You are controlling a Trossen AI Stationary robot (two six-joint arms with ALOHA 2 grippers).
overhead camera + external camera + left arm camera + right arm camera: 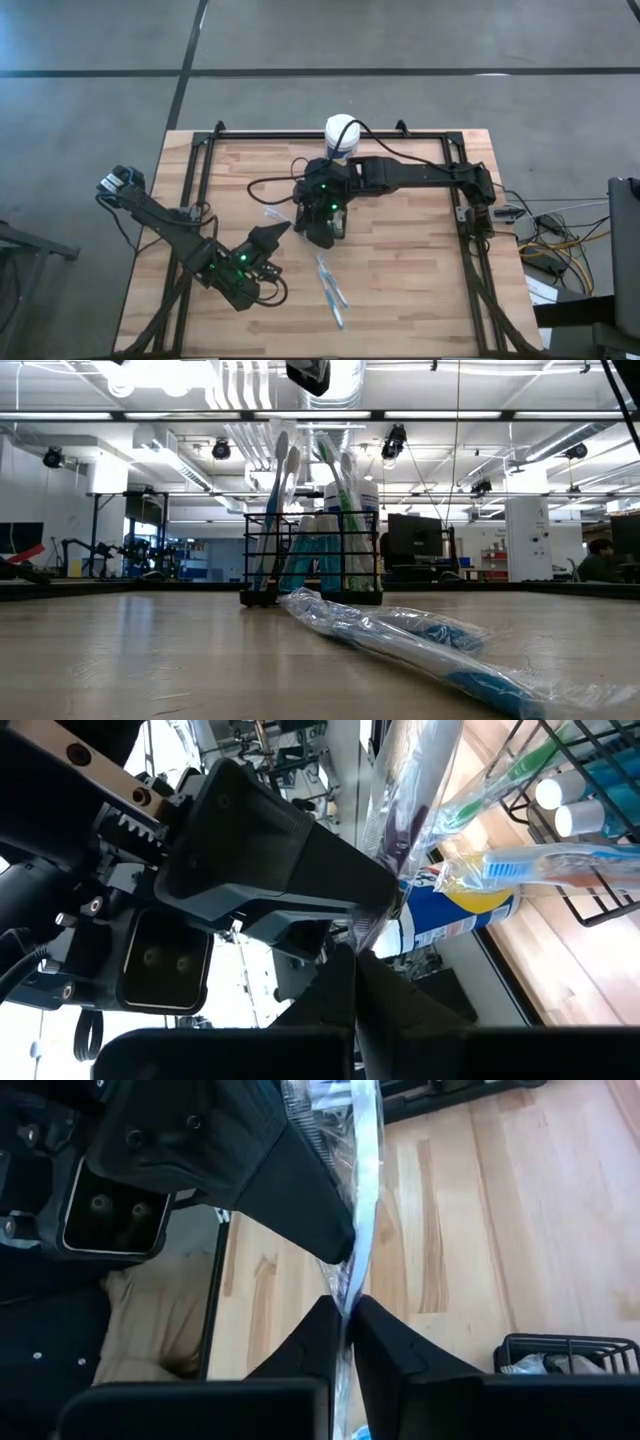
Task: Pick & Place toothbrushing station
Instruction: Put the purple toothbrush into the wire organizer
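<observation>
The black wire caddy [312, 565] stands on the wooden table with toothbrushes [283, 480] and white-capped tubes [560, 805] upright in it; in the high view it [336, 226] lies partly under my right arm. Mid-table and raised above it, my left gripper [286, 227] and right gripper [306, 221] meet tip to tip. Both are shut on one clear plastic wrapper [405, 810]. Two wrapped toothbrushes [330, 285] lie flat on the table nearer the front edge. My left gripper [355, 982] pinches the clear wrapper's thin flattened end [372, 925] between its two fingers, coming nearly level from the table's left. The wrapper runs on past the fingers, clear of the table. My right gripper [345, 1335] pinches a narrow strip of the same wrapper [352, 1275] between its two fingertips, slanting down from the table's right. The strip stretches straight away from the fingers, past my left gripper [300, 1190], and is lifted off the wood.
A white-lidded canister with a yellow label [342, 135] stands at the far edge behind the caddy. Black frame rails [200, 190] run along the table's left, far and right sides. Bare wood lies at the near left and the right.
</observation>
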